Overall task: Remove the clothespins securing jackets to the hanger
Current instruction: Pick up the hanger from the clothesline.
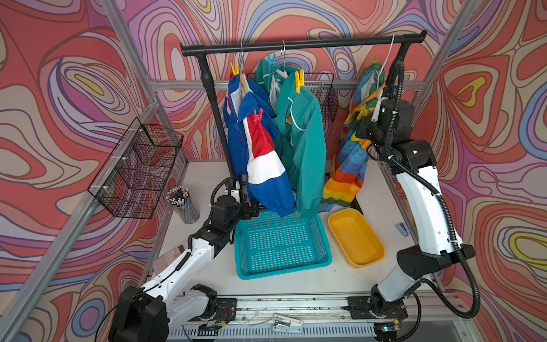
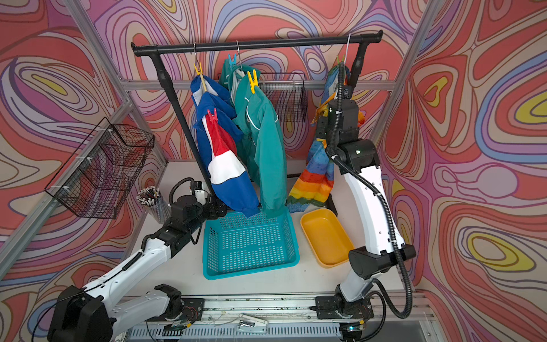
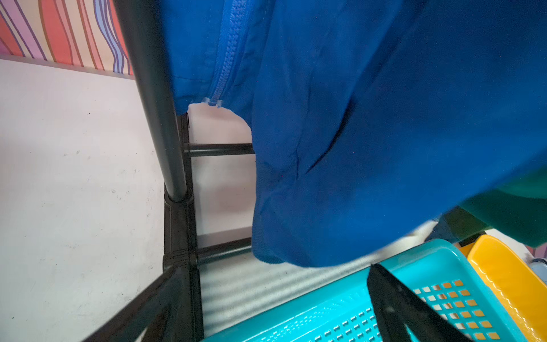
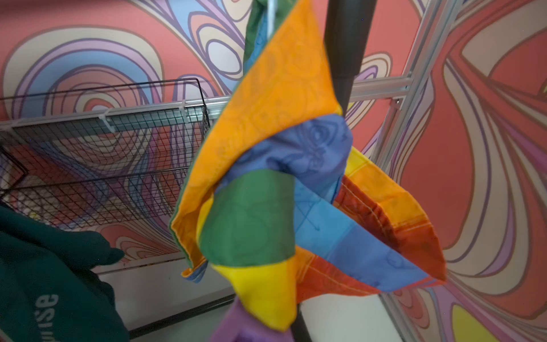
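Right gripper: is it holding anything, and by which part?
Cannot tell: the right gripper is shut beside the rainbow jacket, fingertips hidden in every view.

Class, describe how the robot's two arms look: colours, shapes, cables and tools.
Both the left arm and right arm have smooth white link shells with bulky black joints and black wrist housings. A black corrugated hose loops along the right arm; a shorter one curls at the left wrist. The left tool is black, with tapering fingers.
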